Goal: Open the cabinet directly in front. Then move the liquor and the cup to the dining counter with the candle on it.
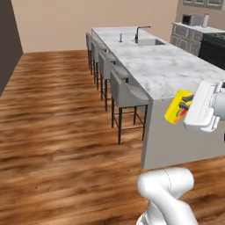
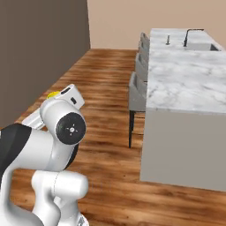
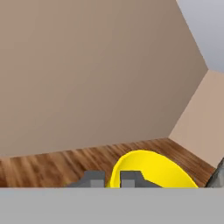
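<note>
My gripper (image 1: 187, 104) is shut on the yellow cup (image 1: 177, 107), which has a red-orange mark on its side. It holds the cup tilted in the air, just off the near end of the dining counter (image 1: 162, 70). In the hand view the cup's yellow rim (image 3: 151, 168) sits at my gripper (image 3: 112, 179), with one dark fingertip (image 3: 92, 178) on either side of its wall. A sliver of the cup (image 2: 53, 94) peeks over the arm in the right base view, left of the dining counter (image 2: 185, 84). The cabinet, the liquor and the candle are out of view.
Grey stools (image 1: 125, 92) line the island's left side above the wooden floor (image 1: 57, 132). A sink with a dark faucet (image 1: 141, 33) sits at the island's far end. A stove (image 1: 215, 49) and low units stand at the back right. A dark wall (image 2: 39, 57) rises on the left.
</note>
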Controlling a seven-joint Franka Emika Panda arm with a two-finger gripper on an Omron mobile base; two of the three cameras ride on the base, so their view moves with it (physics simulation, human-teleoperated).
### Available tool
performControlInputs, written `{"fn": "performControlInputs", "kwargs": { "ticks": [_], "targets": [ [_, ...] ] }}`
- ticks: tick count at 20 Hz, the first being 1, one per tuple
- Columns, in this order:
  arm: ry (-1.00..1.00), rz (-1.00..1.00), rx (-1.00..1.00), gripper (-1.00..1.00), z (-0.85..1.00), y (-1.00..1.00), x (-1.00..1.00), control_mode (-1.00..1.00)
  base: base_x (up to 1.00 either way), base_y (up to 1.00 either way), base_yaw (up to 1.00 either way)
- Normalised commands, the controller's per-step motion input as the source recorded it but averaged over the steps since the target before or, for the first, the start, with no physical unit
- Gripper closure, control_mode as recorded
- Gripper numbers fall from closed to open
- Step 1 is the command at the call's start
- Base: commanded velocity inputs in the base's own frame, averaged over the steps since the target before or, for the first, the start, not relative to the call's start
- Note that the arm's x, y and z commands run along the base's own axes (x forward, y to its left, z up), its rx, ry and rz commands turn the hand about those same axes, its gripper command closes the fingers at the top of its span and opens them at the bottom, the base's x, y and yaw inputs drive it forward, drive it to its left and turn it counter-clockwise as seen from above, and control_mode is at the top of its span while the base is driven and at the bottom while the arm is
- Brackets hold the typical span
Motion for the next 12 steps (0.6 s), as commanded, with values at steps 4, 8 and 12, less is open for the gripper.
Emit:
{"fn": "performControlInputs", "kwargs": {
  "ticks": [4, 8, 12],
  "targets": [
    [0.00, 0.00, 0.00, 1.00, 0.00, 0.00, 0.00, 1.00, 0.70, 1.00, 0.15],
    [0.00, 0.00, 0.00, 1.00, 0.00, 0.00, 0.00, 1.00, 1.00, 0.71, 0.03],
    [0.00, 0.00, 0.00, 1.00, 0.00, 0.00, 0.00, 1.00, 1.00, 0.34, -0.06]
  ]
}}
